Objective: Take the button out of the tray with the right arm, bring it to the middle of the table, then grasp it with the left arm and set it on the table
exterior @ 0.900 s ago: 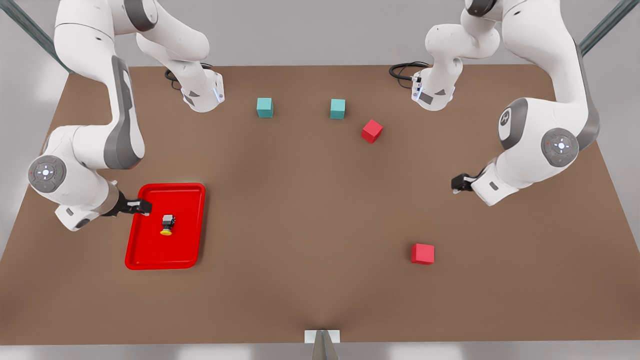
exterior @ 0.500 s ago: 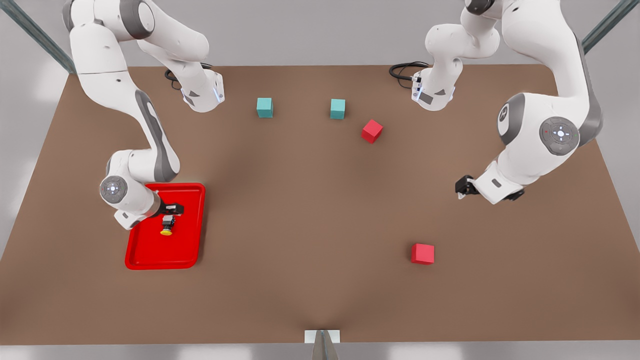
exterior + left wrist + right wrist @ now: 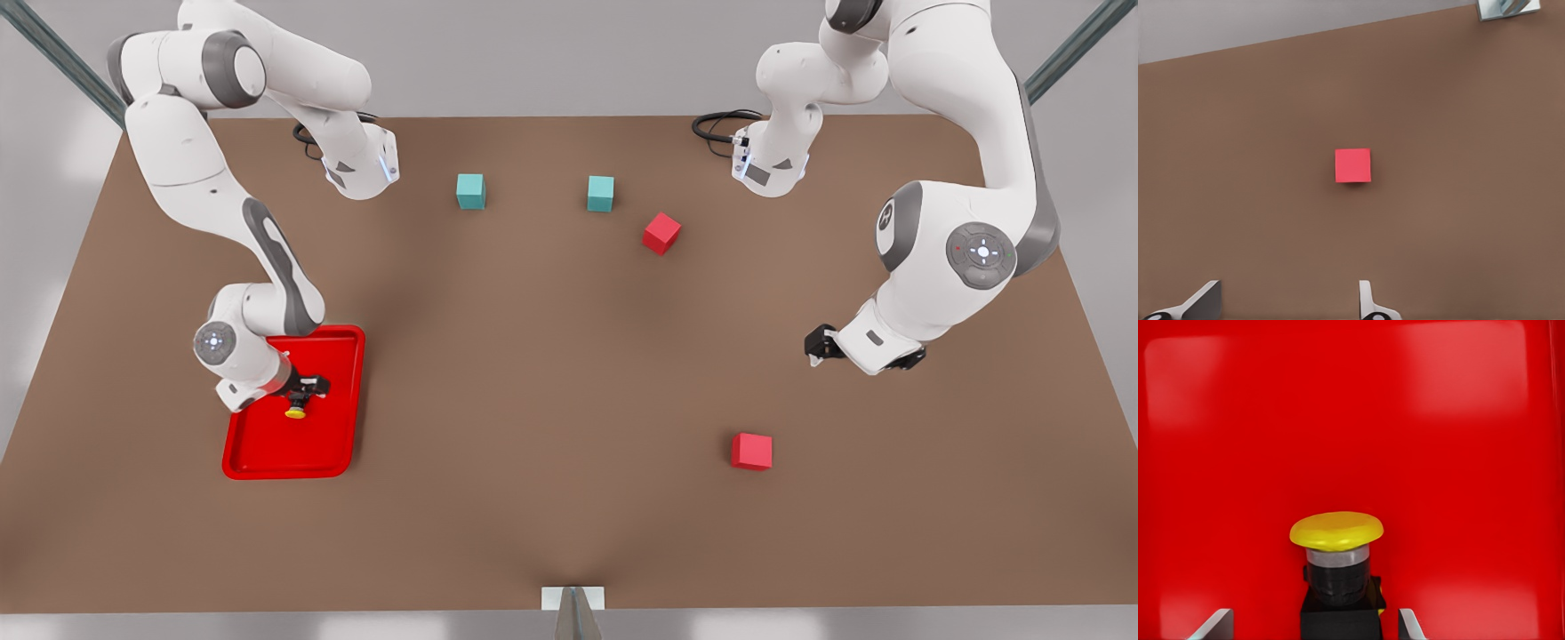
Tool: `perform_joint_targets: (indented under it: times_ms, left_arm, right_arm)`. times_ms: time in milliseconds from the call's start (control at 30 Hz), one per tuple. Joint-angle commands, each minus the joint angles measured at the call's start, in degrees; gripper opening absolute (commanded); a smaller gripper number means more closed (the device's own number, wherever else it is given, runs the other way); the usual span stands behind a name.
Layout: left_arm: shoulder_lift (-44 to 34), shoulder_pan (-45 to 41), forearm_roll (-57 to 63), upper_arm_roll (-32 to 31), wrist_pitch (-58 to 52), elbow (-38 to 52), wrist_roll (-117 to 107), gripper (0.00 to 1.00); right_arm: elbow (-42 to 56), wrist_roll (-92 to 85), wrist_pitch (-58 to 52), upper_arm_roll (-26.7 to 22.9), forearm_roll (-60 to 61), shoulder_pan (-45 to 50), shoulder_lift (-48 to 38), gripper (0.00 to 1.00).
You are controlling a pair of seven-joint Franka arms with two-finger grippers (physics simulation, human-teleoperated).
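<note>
The red tray (image 3: pixel 267 453) lies near the front view's left edge of the brown table (image 3: pixel 533 373), its raised rim running all round, and the wide middle of the tabletop between the two arms stands bare. Since the earlier frames the right gripper (image 3: pixel 307 388) has swung in over the tray's rim and come down onto the button (image 3: pixel 296 410), where before it hung beside the tray's left edge; its fingers (image 3: pixel 1218 623) stand apart, one on each side of the button's base, not yet touching it. The button lies on its side on the tray floor, its round yellow cap (image 3: pixel 1336 530) on a grey collar and a black boxy base. The left gripper (image 3: pixel 818 343) waits above the table at the front view's right, having drifted slightly; its fingers (image 3: pixel 1201 303) are apart, with a red cube (image 3: pixel 1353 165) on the table below. Another red cube (image 3: pixel 661 233) and two teal cubes (image 3: pixel 470 191) sit toward the far edge.
</note>
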Motion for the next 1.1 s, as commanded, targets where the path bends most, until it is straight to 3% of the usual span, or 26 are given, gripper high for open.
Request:
perform_joint_targets:
  times_ms: [0,33,67,200,500,600,700,767,833,933,1000,1067]
  left_arm:
    - [-0.03,-0.05,0.14,-0.01,0.13,0.03,0.25,1.0]
    - [-0.03,0.04,0.14,0.08,0.13,0.03,0.34,1.0]
    - [-0.03,-0.05,0.14,0.08,0.13,0.03,0.34,1.0]
    - [-0.03,0.04,0.14,0.08,0.13,-0.06,0.34,1.0]
    - [0.05,0.04,0.14,0.52,0.3,0.03,0.43,1.0]
    - [0.05,0.04,0.23,0.52,0.21,0.03,0.43,1.0]
    - [0.05,0.04,0.23,0.61,0.21,0.03,0.43,1.0]
    - [0.05,0.04,0.14,0.52,0.13,0.03,0.43,1.0]
    - [0.05,0.04,0.14,0.6,0.3,0.03,0.43,1.0]
    - [0.14,0.04,0.14,0.61,0.39,0.03,0.51,1.0]
    - [0.23,0.04,0.14,0.69,0.39,-0.06,0.43,1.0]
    - [0.32,0.04,0.14,0.69,0.57,0.03,0.43,1.0]
  right_arm:
    - [-0.29,-2.0,2.06,-0.55,-0.16,-0.03,0.13,0.87]
    - [-0.38,-3.23,2.06,-0.55,-0.16,-0.12,0.22,0.74]
    - [-0.73,-3.59,1.97,-0.64,-0.16,-0.12,0.13,0.69]
    - [-1.26,-3.94,1.97,-0.55,-0.16,-0.65,0.13,0.58]
    - [1.38,-5.08,-0.13,0.15,-0.16,0.14,-2.15,0.54]
    - [14.73,-1.13,-16.57,7.88,-0.07,2.33,-3.3,0.49]
    - [22.12,5.2,-21.94,7.88,-0.16,17.1,-3.21,0.49]
    - [26.16,6.25,-20.62,7.8,-0.25,26.68,-1.63,0.42]
    - [36.08,5.99,-20.7,7.62,-3.94,36.17,6.18,0.39]
    - [56.92,-15.71,-21.32,7.71,-4.99,43.9,22.45,0.39]
    - [58.51,-28.98,-16.66,8.23,-4.47,45.23,26.06,0.39]
    - [58.25,-43.48,-14.64,12.19,-3.77,45.14,26.23,0.39]
